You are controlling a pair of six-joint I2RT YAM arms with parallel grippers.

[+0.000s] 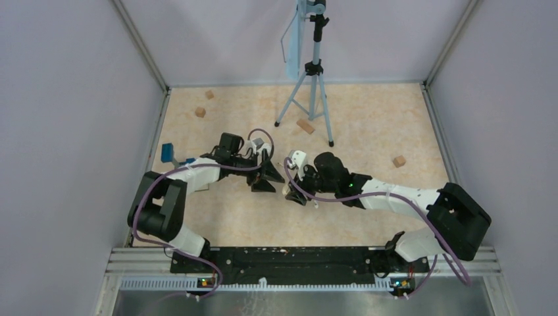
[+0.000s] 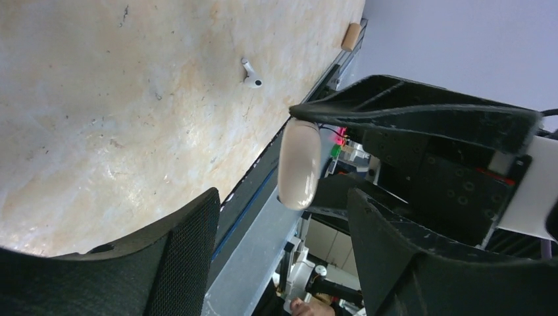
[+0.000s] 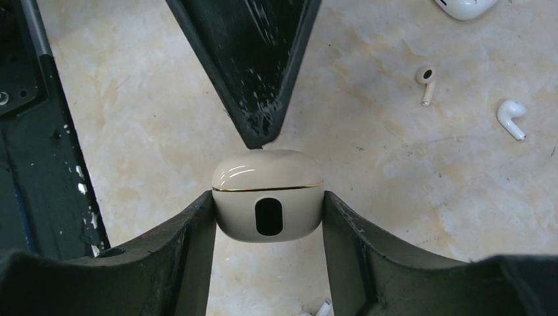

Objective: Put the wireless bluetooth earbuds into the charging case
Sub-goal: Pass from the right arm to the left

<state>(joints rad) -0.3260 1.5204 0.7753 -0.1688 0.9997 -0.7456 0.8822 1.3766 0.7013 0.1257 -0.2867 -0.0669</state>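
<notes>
My right pincer point(image 3: 268, 220) is clamped on the cream case point(image 3: 266, 172), with one finger on each side of it, so the fingers stand as far apart as the case is wide. The lid is down. A thin gold line marks the seam and it runs closed all along, so I cannot see what is inside. A dark oval shows on the face of the case that is turned to the right wrist camera.

My left pincer point(image 2: 283, 197) has its fingers apart and grips nothing. One finger point(image 3: 253, 99) comes in from above in the right wrist view and its tip is still clear of the lid; the other finger is outside that view. In the left wrist view the case is seen edge-on, just ahead of the gap between the two fingers.

Both pincers meet over the middle of the tabletop point(image 1: 368, 125). The case hangs in the air above the tabletop.

The earbuds lie loose on the tabletop. A cream earbud point(image 3: 426, 82) and a white earbud point(image 3: 512, 118) are near each other and well apart from the held case. Beyond them lies a white case point(image 3: 466, 6), cut by the picture edge, so I cannot tell whether it is open or closed.
</notes>
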